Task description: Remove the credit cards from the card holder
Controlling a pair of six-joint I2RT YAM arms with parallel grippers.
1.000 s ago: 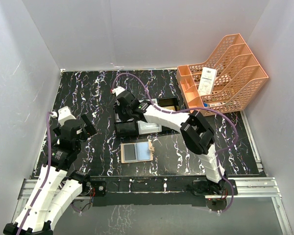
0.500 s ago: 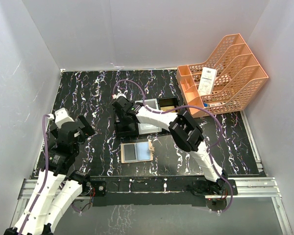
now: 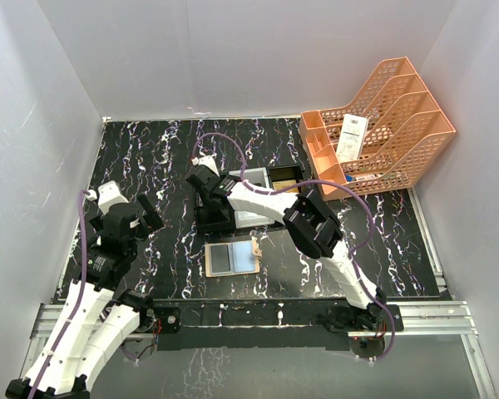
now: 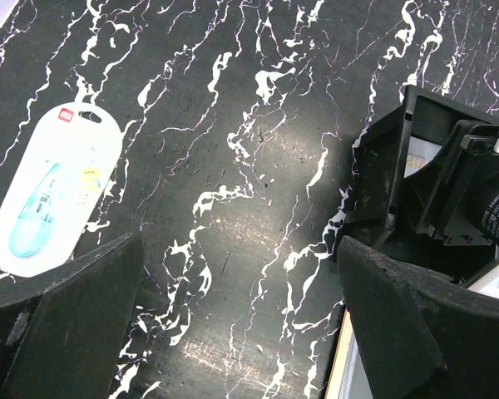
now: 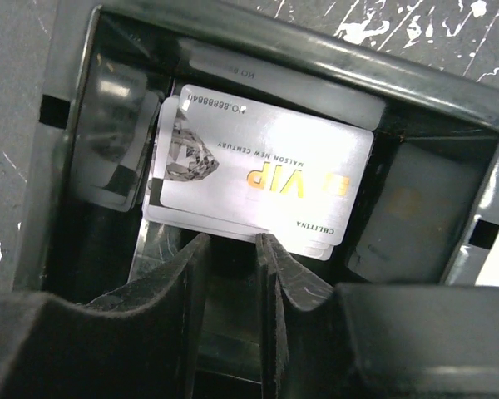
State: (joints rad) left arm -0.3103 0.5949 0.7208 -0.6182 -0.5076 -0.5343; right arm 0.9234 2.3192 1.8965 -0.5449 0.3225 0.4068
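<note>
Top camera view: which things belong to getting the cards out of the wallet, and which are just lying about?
Job in hand:
card holder
silver card, lying in the tray
right tool

Lying about:
orange file rack
white receipt
white blister pack

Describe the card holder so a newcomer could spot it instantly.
On the black marbled table, find the black tray mid-table. Directly on its near side lies the card holder, opened flat: tan-edged with pale bluish slots, unlike the dark tray.
</note>
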